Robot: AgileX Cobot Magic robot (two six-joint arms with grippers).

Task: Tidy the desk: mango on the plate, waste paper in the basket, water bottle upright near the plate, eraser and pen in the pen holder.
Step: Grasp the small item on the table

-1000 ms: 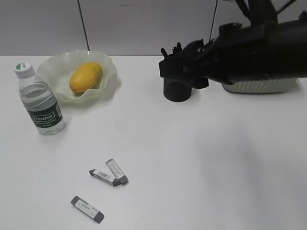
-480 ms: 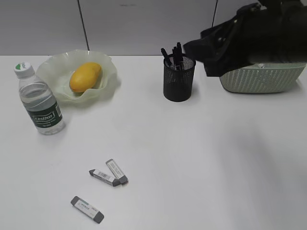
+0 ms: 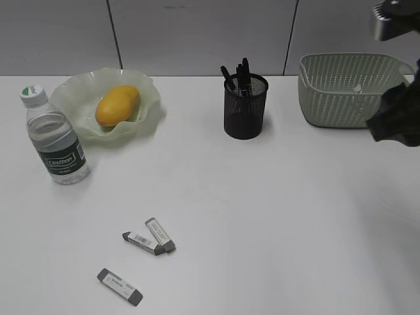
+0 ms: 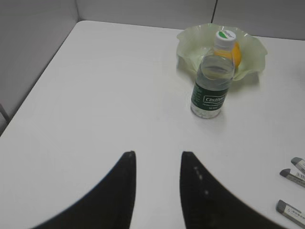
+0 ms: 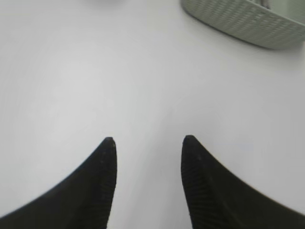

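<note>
The mango (image 3: 117, 105) lies in the pale green plate (image 3: 147, 92) at the back left; both show in the left wrist view, mango (image 4: 236, 53), plate (image 4: 190, 45). The water bottle (image 3: 55, 139) stands upright beside the plate, also in the left wrist view (image 4: 211, 82). The black pen holder (image 3: 245, 108) holds several pens. Three grey erasers (image 3: 151, 237) lie on the desk near the front left. A bit of white paper (image 3: 357, 87) shows inside the green basket (image 3: 335, 98). My left gripper (image 4: 156, 153) is open and empty. My right gripper (image 5: 148, 139) is open and empty over bare desk, its arm (image 3: 397, 118) at the right edge.
The desk (image 3: 275, 216) ends at a grey partition wall at the back. The basket's wall (image 5: 238, 21) shows at the top of the right wrist view. Two erasers (image 4: 295, 169) and a third (image 4: 289, 212) sit at the right edge of the left wrist view.
My right arm has pulled back from over the pen holder to the right edge, uncovering the pen holder and the basket. Nothing else has moved.
</note>
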